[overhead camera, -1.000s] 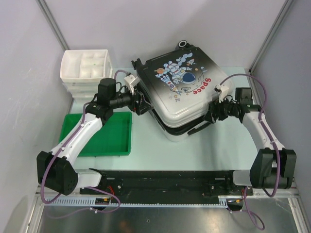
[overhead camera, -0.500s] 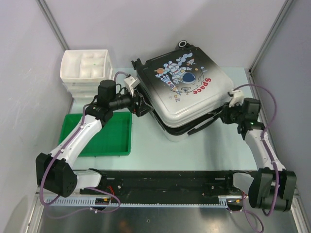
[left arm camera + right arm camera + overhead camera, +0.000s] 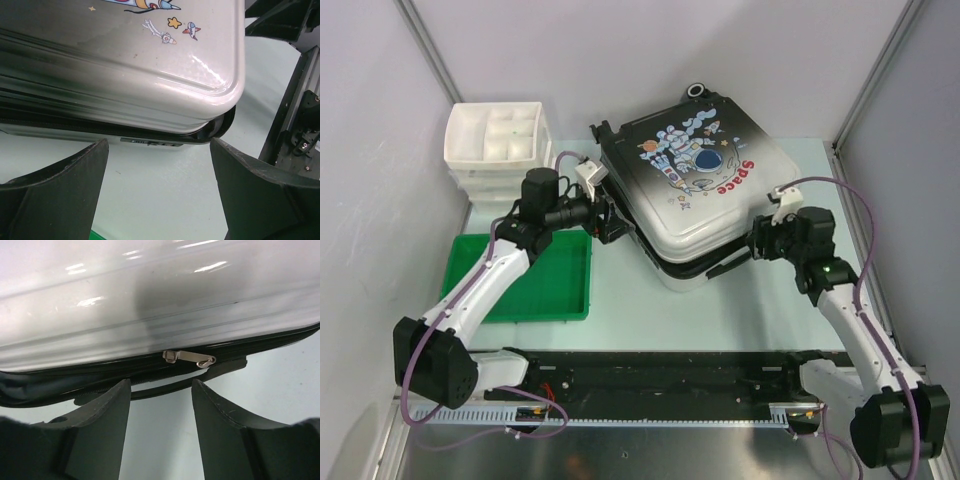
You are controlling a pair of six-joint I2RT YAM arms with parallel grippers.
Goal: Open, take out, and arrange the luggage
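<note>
The luggage (image 3: 695,185) lies flat at the table's middle back, its astronaut side up. Its upper shell stands slightly ajar, with a dark gap along the near edge. My left gripper (image 3: 610,222) is open at the luggage's left corner, with nothing between its fingers. The left wrist view shows the pale shell (image 3: 125,75) and a small lock (image 3: 150,143) just past the left gripper (image 3: 159,146). My right gripper (image 3: 752,246) is partly open at the near right edge. In the right wrist view a metal zipper pull (image 3: 189,358) hangs just beyond the right gripper (image 3: 161,385), above a black handle (image 3: 220,367).
A white compartmented box (image 3: 498,140) stands at the back left. A flat green tray (image 3: 530,285) lies in front of it, under my left arm. A black rail (image 3: 660,372) runs along the near edge. Grey walls close in on both sides.
My right arm drew away to the right, then came back to the luggage's near right edge, lower than before; its jaws closed partly. The left arm has barely moved.
</note>
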